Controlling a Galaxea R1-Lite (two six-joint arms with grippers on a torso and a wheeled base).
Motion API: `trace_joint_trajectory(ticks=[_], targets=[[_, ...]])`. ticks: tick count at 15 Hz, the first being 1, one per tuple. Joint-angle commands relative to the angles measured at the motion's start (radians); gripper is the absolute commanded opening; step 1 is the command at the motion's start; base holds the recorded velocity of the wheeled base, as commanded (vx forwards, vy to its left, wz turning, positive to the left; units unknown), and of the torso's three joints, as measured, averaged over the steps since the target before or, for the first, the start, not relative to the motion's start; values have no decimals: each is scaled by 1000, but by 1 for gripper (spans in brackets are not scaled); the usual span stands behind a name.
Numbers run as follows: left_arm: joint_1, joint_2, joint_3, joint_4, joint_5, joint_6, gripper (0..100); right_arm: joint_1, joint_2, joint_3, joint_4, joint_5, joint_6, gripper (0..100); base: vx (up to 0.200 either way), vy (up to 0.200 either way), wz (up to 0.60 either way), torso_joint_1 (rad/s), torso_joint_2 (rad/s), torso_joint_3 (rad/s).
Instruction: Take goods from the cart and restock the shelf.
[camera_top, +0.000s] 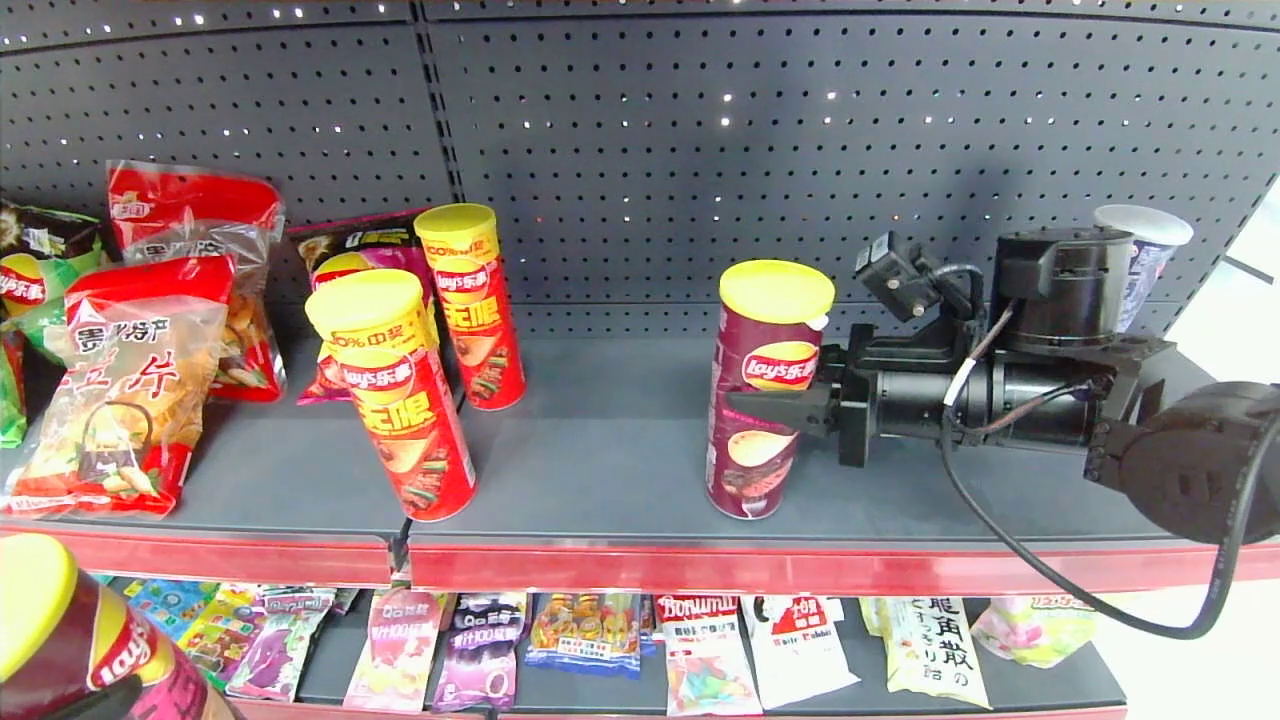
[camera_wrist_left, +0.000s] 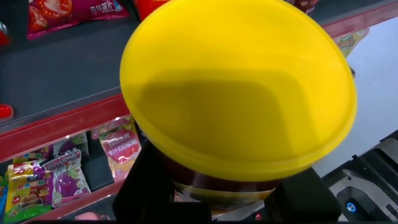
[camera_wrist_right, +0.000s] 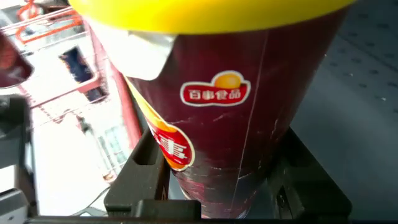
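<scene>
The background is a dark grey perforated metal back panel (camera_top: 800, 150). In front of it runs a grey shelf deck with a red front lip (camera_top: 620, 455). On my screen the right arm (camera_top: 1000, 400) lies level over the deck, entering from the right. The right gripper (camera_top: 775, 408) has its fingers clamped on a maroon cylindrical chip can with a yellow plastic lid (camera_top: 750, 470), with one finger across the can's front at mid-height. This maroon can stands with its base on the deck near the red lip, well apart from the other stock. The left gripper (camera_wrist_left: 224, 200) grips a second maroon can with a yellow lid (camera_wrist_left: 236, 87), which sits low in the near left corner of the head view (camera_top: 60, 640), below the lip. Red-and-clear snack bags (camera_top: 130, 390) lean at the deck's left end. Beside them stand two red cylindrical cans with yellow lids, one near the lip (camera_top: 410, 400) and one further back (camera_top: 475, 305). A white-lidded cup (camera_top: 1150, 250) stands behind the right arm. Small coloured sachets (camera_top: 700, 650) line the lower shelf.
</scene>
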Motion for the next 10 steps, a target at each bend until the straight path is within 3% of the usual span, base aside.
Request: trace_joint_trajectory(ticks=[1, 10], targets=[[0, 0, 1, 0, -1, 1, 0, 17, 2, 19, 0, 0, -2, 0, 0, 0, 0, 0, 0, 0], [0, -5, 4, 0, -1, 1, 0, 38, -14, 37, 0, -18, -2, 0, 0, 0, 0, 0, 0, 0]])
